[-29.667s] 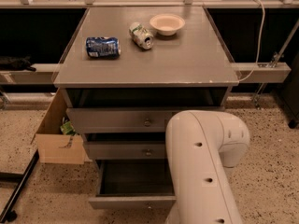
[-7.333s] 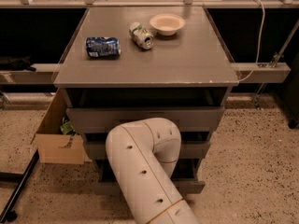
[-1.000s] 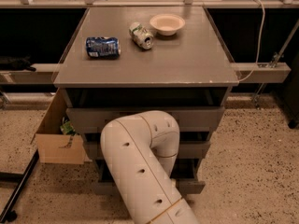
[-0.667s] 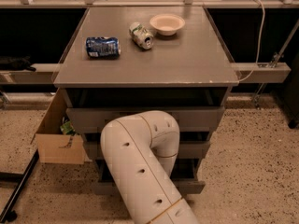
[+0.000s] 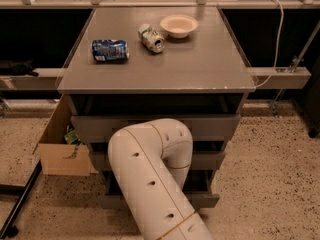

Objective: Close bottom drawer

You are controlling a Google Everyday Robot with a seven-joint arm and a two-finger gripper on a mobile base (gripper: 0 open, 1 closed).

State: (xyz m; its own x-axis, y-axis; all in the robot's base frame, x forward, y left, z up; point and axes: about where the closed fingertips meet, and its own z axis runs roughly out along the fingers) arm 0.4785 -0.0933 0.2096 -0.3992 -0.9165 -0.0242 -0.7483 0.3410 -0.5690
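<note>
The bottom drawer [image 5: 206, 200] is the lowest grey front of the cabinet, and only its two ends show beside my arm. It stands partly out from the cabinet, with a dark gap above its front. My white arm [image 5: 150, 179] bends over in front of the drawers and covers their middle and the knobs. The gripper is hidden behind the arm's elbow, somewhere down by the lower drawers.
The middle drawer [image 5: 210, 160] and top drawer [image 5: 215, 126] sit above. On the cabinet top [image 5: 200, 64] lie a blue can [image 5: 110, 50], a crushed green-white can [image 5: 151, 37] and a bowl [image 5: 179, 25]. An open cardboard box [image 5: 62, 156] stands at the left, beside a black pole [image 5: 20, 199].
Since the earliest frame the bottom drawer has gone from wide open to partly pushed in, and my arm has swung left. Over the last second nothing visibly moved.
</note>
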